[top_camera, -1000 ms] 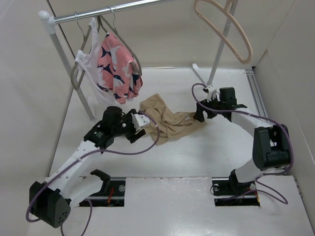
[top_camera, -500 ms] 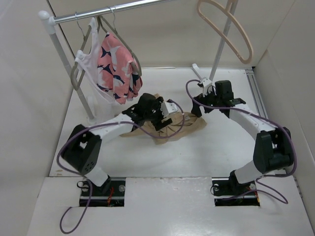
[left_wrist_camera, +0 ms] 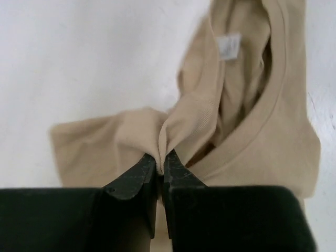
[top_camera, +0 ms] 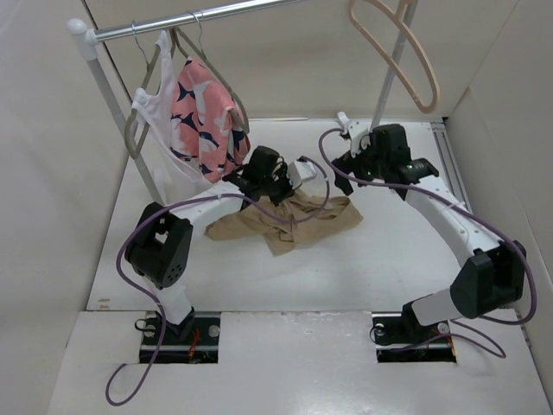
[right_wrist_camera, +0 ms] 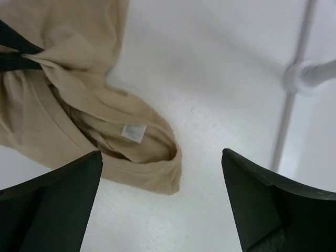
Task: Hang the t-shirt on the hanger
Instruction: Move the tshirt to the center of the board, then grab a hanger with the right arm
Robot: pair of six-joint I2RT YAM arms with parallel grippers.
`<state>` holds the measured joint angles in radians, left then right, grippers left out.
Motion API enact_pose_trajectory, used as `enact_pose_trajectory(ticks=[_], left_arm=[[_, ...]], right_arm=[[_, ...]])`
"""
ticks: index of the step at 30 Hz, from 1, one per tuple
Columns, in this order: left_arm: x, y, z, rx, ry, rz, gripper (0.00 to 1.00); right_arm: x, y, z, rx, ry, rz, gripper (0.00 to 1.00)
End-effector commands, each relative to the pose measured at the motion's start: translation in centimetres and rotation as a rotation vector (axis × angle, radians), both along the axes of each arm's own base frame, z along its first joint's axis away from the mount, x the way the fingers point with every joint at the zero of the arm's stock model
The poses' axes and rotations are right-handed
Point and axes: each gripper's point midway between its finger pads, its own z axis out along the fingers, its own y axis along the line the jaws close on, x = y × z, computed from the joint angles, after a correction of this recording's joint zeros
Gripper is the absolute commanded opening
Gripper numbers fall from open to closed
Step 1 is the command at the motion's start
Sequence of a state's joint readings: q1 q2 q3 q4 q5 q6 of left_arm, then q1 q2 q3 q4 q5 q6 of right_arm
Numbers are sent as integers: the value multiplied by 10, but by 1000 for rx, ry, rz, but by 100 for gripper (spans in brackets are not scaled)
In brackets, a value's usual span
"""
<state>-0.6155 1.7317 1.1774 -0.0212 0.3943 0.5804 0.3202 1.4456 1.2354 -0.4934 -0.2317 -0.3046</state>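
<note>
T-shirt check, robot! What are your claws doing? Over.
Left claw shut on t-shirt fold. Right claw open, empty. T-shirt crumpled on table; hanger bare overhead. Pink garment hangs away left.

High rear overview, two downward wrist close-ups on t-shirt [left_wrist_camera: 257, 136]

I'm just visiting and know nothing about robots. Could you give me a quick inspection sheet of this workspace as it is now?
Surface: white table, with cloth lying mid-table.
Job's things: t-shirt crumpled on the table, not on the hanger, which hangs empty at top right.
Clutter: pink garment and white garment hang on grey hangers from the rail.
Grippers: left tool shut on a t-shirt fold; right tool open above the collar, holding nothing.
Cables: purple cables loop loosely off both arms.
Surroundings: plain walls; nothing else seen.
</note>
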Motion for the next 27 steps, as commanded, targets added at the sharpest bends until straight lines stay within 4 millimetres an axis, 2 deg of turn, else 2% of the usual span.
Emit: enact_pose_trajectory(ticks=[1, 2, 3, 5, 6, 8, 9, 10, 12, 13, 16, 19, 20, 21, 23, 27], left_arm=[[18, -2, 79, -146, -53, 24, 0], [18, -2, 82, -146, -52, 24, 0], [14, -3, 86, -153, -50, 14, 0], [12, -3, 93, -162, -66, -4, 0], [10, -2, 93, -162, -66, -4, 0], [12, -1, 91, -157, -73, 7, 0], [12, -1, 91, -157, -73, 7, 0], [14, -1, 93, -164, -79, 19, 0], [15, -1, 99, -174, -94, 19, 0], [16, -2, 101, -179, -102, 18, 0], [15, -6, 107, -203, -102, 5, 0], [14, -5, 111, -208, -110, 4, 0], [13, -5, 107, -203, -102, 5, 0], [11, -3, 101, -193, -87, 6, 0], [12, -1, 105, -190, -105, 10, 0], [8, 1, 94, -174, -80, 11, 0]], right_arm=[[3, 9, 98, 21, -215, 27, 100], [-3, 19, 115, 32, -236, 71, 100], [1, 24, 159, 50, -331, 109, 100], [-10, 43, 199, 111, -388, 214, 100], [-8, 41, 242, 154, -469, 218, 100], [-12, 41, 281, 232, -522, 261, 100], [-8, 29, 298, 255, -551, 244, 100], [-7, 26, 329, 304, -606, 244, 100], [-7, 21, 356, 345, -665, 259, 100], [0, 11, 375, 351, -729, 237, 100], [19, -16, 396, 346, -801, 112, 100], [37, -42, 404, 390, -808, -4, 100], [52, -57, 402, 386, -814, -44, 100], [60, -64, 396, 390, -797, -65, 100], [76, -88, 386, 364, -776, -149, 100], [108, -111, 358, 339, -720, -221, 97]])
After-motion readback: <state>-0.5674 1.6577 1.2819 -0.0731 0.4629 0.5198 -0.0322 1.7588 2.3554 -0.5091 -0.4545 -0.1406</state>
